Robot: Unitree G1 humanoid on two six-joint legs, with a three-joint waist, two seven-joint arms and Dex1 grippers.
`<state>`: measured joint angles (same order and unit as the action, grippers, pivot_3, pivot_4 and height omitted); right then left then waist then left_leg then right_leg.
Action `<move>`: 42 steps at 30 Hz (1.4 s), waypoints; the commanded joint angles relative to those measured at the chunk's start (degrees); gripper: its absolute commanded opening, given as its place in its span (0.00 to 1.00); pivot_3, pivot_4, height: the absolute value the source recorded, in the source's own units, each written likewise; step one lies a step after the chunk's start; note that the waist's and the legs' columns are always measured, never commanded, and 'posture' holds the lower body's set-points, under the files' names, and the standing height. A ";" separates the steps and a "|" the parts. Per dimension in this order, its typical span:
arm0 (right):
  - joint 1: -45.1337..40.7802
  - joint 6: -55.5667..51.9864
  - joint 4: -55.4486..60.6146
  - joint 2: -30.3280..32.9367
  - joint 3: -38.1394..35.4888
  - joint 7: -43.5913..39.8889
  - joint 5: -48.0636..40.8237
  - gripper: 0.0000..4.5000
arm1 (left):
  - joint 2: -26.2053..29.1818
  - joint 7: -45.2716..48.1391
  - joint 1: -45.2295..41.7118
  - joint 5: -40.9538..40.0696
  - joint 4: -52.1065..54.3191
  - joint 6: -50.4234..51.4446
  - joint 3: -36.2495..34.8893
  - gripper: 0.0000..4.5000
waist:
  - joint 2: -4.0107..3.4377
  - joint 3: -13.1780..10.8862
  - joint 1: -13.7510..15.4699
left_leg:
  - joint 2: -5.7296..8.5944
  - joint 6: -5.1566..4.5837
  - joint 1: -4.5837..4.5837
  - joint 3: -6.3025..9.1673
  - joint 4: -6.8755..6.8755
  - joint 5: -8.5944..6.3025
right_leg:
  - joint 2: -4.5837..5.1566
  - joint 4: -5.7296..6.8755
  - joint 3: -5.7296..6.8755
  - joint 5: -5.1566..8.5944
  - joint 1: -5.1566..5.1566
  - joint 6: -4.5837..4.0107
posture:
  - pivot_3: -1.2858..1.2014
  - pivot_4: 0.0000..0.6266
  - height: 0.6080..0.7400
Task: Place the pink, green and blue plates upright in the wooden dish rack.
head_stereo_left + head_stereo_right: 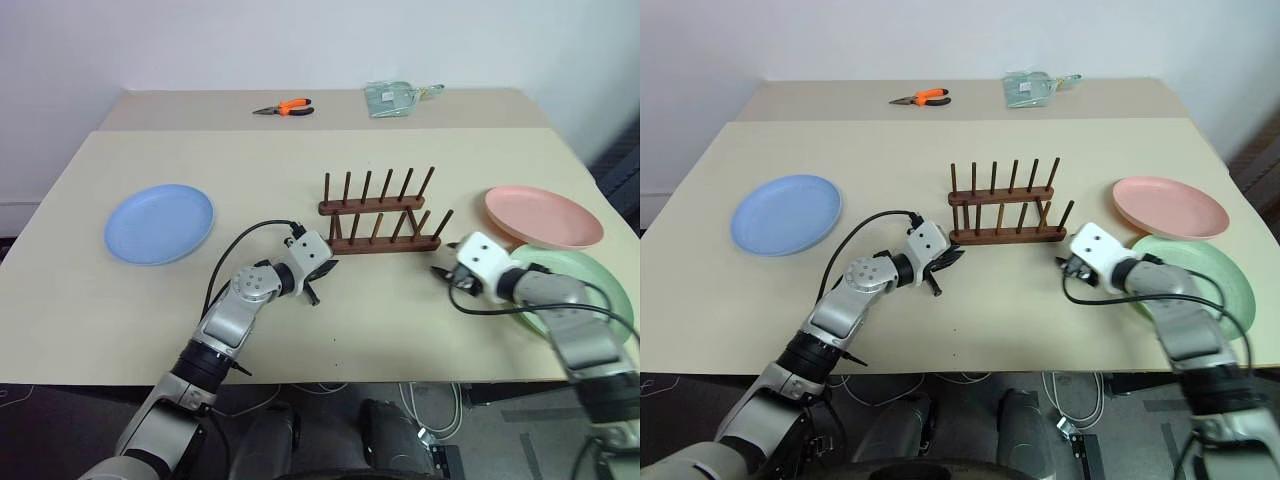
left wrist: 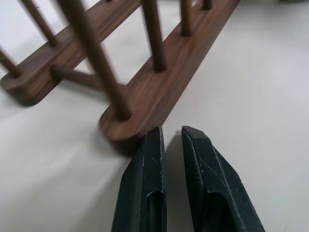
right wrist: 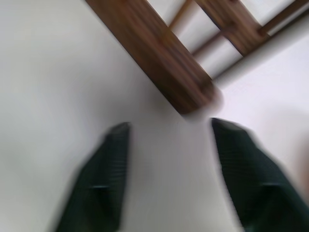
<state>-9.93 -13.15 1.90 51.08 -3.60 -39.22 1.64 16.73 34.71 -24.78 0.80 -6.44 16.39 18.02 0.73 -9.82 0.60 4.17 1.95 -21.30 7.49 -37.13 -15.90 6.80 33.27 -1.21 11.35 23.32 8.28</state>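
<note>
The wooden dish rack (image 1: 379,212) stands empty mid-table. Flat on the table lie the blue plate (image 1: 160,222) at the left, the pink plate (image 1: 543,216) at the right and the green plate (image 1: 590,285) in front of the pink one, partly under my right arm. My left gripper (image 1: 320,275) is shut on nothing, its tips at the near left end of the dish rack (image 2: 145,96). My right gripper (image 1: 442,272) is open and empty, just off the rack's near right end (image 3: 159,58).
Orange-handled pliers (image 1: 284,108) and a clear plastic bag (image 1: 392,98) lie on the far table. Bare tabletop stretches between the blue plate and the rack. The table's right edge runs close past the pink and green plates.
</note>
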 commanded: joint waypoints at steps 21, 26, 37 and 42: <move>-10.37 24.06 -27.97 14.15 2.22 2.55 13.25 0.01 | 3.97 13.26 3.42 -10.75 23.69 7.56 1.08 0.12 | -0.24 -0.11 -0.64 | -0.01 -0.01 -0.04 -0.17 0.04 0.00 | 0.02 -0.08 -0.11 -0.01 0.02 -0.40 | 0.52 0.24 1.00; -8.62 17.43 -14.54 13.38 -6.16 -0.25 4.20 0.01 | 5.64 13.27 3.16 -11.04 23.34 6.88 0.01 0.12 | -0.31 -0.17 -1.11 | -0.01 -0.01 -0.05 -0.16 0.04 0.00 | 0.01 -0.08 -0.13 -0.01 0.02 -0.39 | 0.52 0.24 1.00; -18.68 -33.52 18.64 -6.55 -18.94 9.27 -57.48 0.01 | 7.99 13.22 2.58 -11.69 21.92 6.64 -2.43 0.12 | -0.13 -0.25 0.58 | -0.03 -0.02 -0.15 0.30 0.01 0.00 | -0.01 -0.17 0.17 0.00 -0.07 -0.44 | 0.52 0.24 1.00; -18.64 -35.24 16.96 -6.53 -17.74 9.31 -56.81 0.01 | 7.95 12.60 3.18 -11.77 22.82 7.09 -2.54 0.12 | -0.14 -0.26 0.26 | 0.05 -0.03 -0.19 0.12 -0.01 -0.01 | 0.05 -0.19 0.02 -0.01 0.02 -0.42 | 0.52 0.24 1.00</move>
<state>-27.70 -48.60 18.68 44.09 -19.77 -29.83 -54.75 24.72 47.56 -21.94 -10.36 14.19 24.23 16.27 0.59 -10.08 0.87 4.20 1.93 -21.47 7.61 -37.11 -15.90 6.82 33.11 -1.18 11.34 23.35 7.86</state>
